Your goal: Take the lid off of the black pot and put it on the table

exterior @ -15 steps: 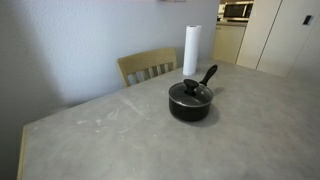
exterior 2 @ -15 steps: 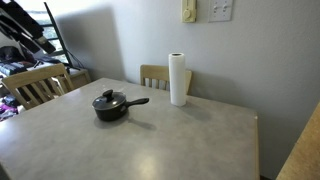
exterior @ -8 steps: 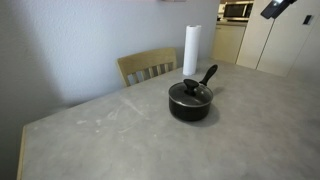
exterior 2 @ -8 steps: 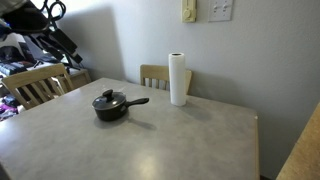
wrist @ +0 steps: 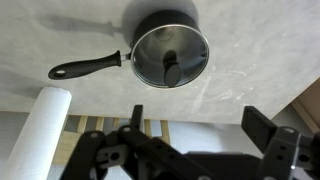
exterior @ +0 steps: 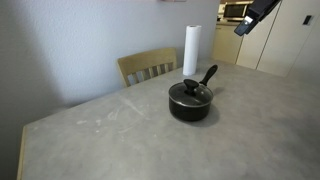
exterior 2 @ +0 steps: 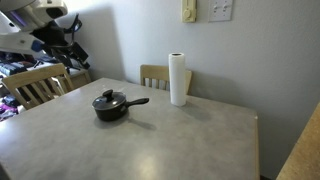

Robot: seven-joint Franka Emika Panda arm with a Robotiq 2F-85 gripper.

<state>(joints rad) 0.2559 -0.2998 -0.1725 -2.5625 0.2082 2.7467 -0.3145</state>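
- One lid (wrist: 150,55) lies flat on the black pot (wrist: 162,16) and covers its whole mouth; it is not yet off.
- The lid is a round, see-through glass disc with a thin bright metal rim. In the wrist view the dark inside of the pot shows through the glass, and a small black knob (wrist: 172,68) sits at the centre.
- In an exterior view the lid (exterior: 188,94) looks dark and slightly domed, with the knob standing up above the pot's rim.
- The pot is small, round and low-sided. One long black handle (wrist: 88,67) sticks out from its side, and in an exterior view the handle (exterior: 207,74) tilts up a little.
- The pot stands on the table (exterior: 100,130), which has a light grey mottled top with a pale wooden edge. It is on the side where a white paper-towel roll (exterior: 191,48) stands upright; pot and roll are near each other but do not touch.
- A light wooden chair (exterior: 148,66) stands at the table's edge, close to the roll.
- The gripper (wrist: 197,118) is up in the air, well apart from the pot and lid, and touches nothing. In an exterior view the gripper (exterior: 243,27) shows near the top corner.
- Its two fingers (wrist: 257,122) are spread wide, with nothing between them.
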